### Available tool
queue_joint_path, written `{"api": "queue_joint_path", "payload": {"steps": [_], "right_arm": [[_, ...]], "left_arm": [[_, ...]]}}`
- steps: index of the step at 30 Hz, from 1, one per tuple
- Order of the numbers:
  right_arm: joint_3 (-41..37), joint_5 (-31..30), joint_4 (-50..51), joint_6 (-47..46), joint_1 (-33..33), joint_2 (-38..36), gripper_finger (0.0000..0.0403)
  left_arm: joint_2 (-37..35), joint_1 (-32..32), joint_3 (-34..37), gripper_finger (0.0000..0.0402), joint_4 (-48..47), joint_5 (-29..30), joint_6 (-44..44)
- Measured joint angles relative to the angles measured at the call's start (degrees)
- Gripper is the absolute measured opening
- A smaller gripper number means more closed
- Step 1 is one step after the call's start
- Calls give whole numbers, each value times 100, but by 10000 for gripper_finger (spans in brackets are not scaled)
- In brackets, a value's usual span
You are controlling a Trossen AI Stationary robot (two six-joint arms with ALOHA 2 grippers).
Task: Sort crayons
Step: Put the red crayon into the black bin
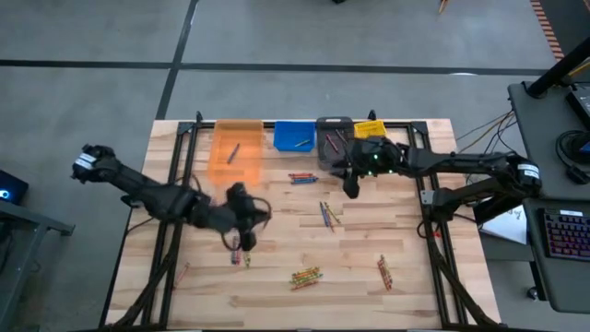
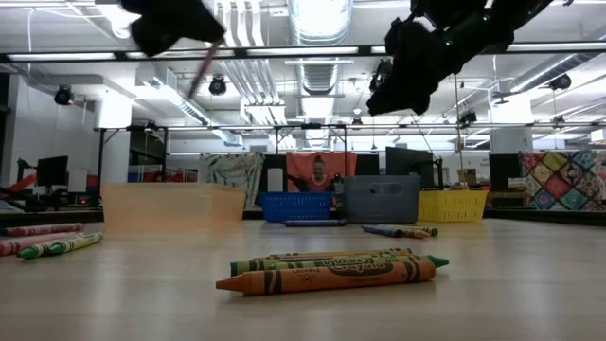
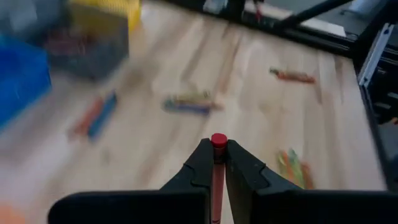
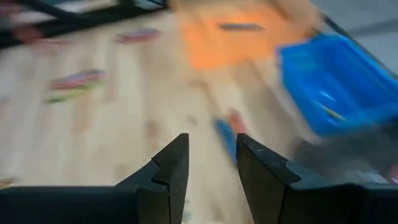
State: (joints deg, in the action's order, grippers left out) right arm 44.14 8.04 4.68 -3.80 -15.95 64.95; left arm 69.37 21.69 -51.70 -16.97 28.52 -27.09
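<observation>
Now left gripper [image 3: 217, 163] pinches red crayon [image 3: 218, 140] lengthwise, nearest the orange bin [image 1: 237, 149]; right gripper [image 4: 211, 163] spread, empty.

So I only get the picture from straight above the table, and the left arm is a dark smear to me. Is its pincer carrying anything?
Observer: Yes. The left wrist camera shows the left pincer shut on a red crayon, its tip poking out between the fingers.
Operator: And the right one, over by the bins?
Observer: The right pincer is open with nothing between its fingers.
Operator: What lies under it?
Observer: Its wrist camera looks down on a blue and an orange crayon lying side by side on the wood, with the blue bin beyond.
Operator: Are both arms touching the table?
Observer: No. From table height both hang high, well clear of the crayons lying on the table.
</observation>
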Motion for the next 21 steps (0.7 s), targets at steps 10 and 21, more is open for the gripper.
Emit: {"api": "queue_joint_path", "payload": {"steps": [10, 21], "right_arm": [[-382, 588, -1809, 98, 442, 26, 123], [-186, 590, -2385, 616, 520, 656, 123]], "left_arm": [[601, -1345, 9, 0, 2168, -824, 2799], [1586, -2521, 4, 0, 4219, -2371, 3283]]}}
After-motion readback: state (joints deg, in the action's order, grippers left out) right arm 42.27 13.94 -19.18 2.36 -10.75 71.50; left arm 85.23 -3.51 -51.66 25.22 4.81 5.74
